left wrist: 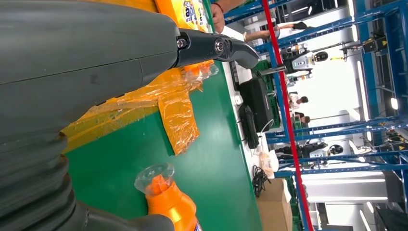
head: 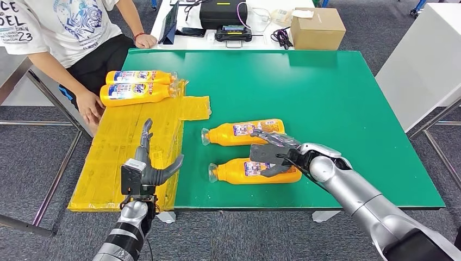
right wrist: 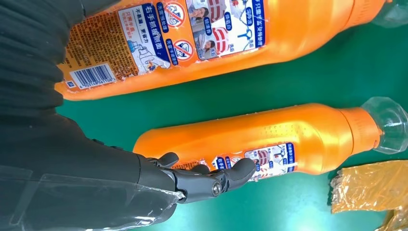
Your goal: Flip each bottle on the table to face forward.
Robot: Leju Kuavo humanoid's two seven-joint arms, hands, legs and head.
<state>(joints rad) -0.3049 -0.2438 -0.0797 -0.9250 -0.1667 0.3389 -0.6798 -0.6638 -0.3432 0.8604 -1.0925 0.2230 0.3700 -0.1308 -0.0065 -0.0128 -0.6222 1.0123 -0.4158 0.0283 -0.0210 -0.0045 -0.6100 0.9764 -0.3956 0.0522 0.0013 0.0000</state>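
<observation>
1. Four orange bottles are lying on their sides on the green table (head: 337,98); two are sitting mid-table, caps pointing to the robot's left, the far bottle (head: 243,132) lying just beyond the near bottle (head: 253,171), the two close together but apart.
2. The right hand (head: 274,152) is reaching in over these two; its fingers (right wrist: 226,175) are open and hovering above the bottles, not touching them; the near bottle is showing its back label and barcode there.
3. The left hand (head: 149,166) is hovering above the yellow sheet (head: 117,163) at the table's left edge, fingers spread apart and holding nothing; its thumb is pointing toward the far bottle's clear cap, well apart from it.
4. The other two bottles are lying side by side at the sheet's far end, the rear bottle (head: 140,77) just behind the front bottle (head: 137,93), both showing their colourful labels upward, caps pointing to the robot's right.
5. A person (head: 70,32) in a white shirt is sitting at the far left corner, one hand (head: 89,106) resting beside the sheet near the front bottle.
6. A cardboard box (head: 317,28) and a black case (head: 223,13) are standing on the white table beyond.
</observation>
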